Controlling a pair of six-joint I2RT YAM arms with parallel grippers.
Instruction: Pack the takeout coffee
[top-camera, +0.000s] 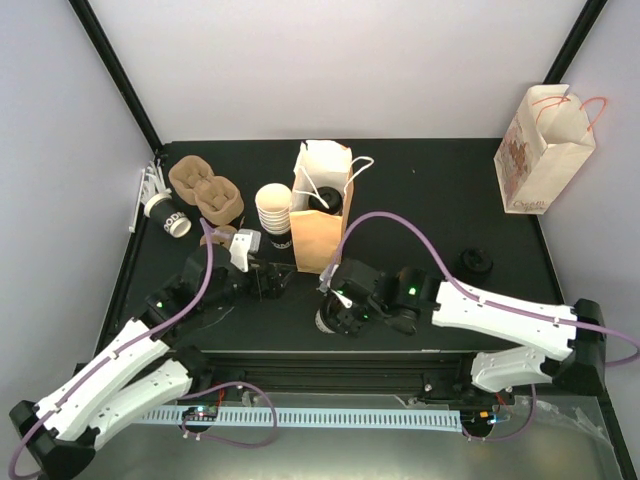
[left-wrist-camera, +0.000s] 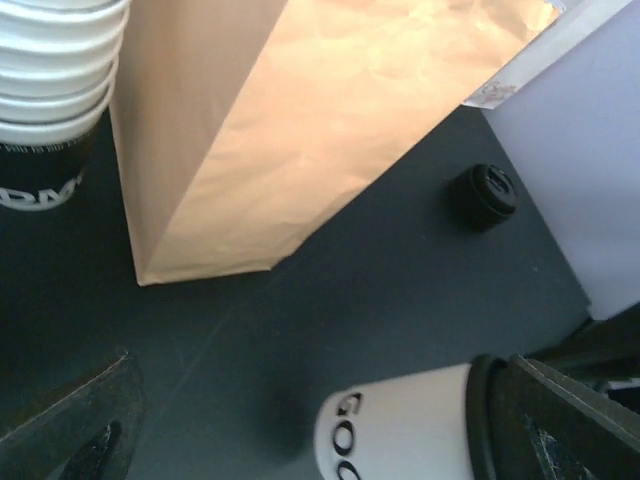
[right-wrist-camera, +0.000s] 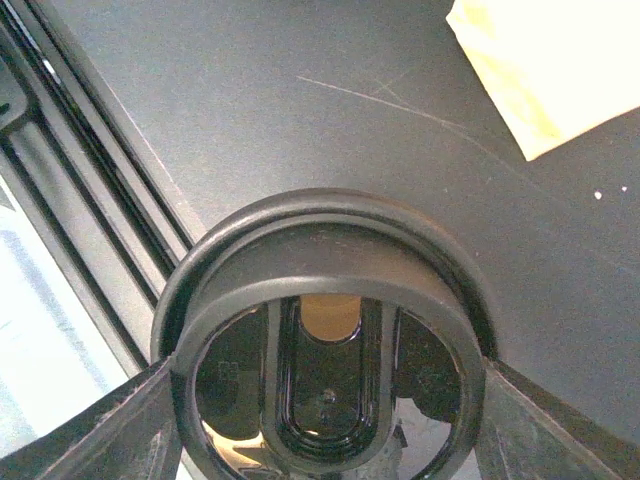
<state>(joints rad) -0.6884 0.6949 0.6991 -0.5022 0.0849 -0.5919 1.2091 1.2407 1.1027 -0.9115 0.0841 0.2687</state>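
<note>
A white takeout coffee cup (left-wrist-camera: 400, 430) with a black lid (right-wrist-camera: 325, 300) stands near the table's front edge. My right gripper (top-camera: 335, 312) (right-wrist-camera: 325, 410) is shut on it from above, one finger (right-wrist-camera: 120, 430) on each side of the lid. My left gripper (top-camera: 268, 282) (left-wrist-camera: 318, 370) is open just left of that cup, apart from it. The brown paper bag (top-camera: 322, 225) (left-wrist-camera: 290, 120) stands upright behind them, with another lidded cup (top-camera: 322, 201) inside. One more printed cup (top-camera: 168, 214) lies on its side at the far left.
A stack of empty cups (top-camera: 273, 213) (left-wrist-camera: 55, 60) stands left of the bag. Brown pulp carriers (top-camera: 206, 188) sit at the back left. A loose black lid (top-camera: 474, 263) (left-wrist-camera: 485, 193) lies to the right, and a white printed bag (top-camera: 545, 150) stands at the back right.
</note>
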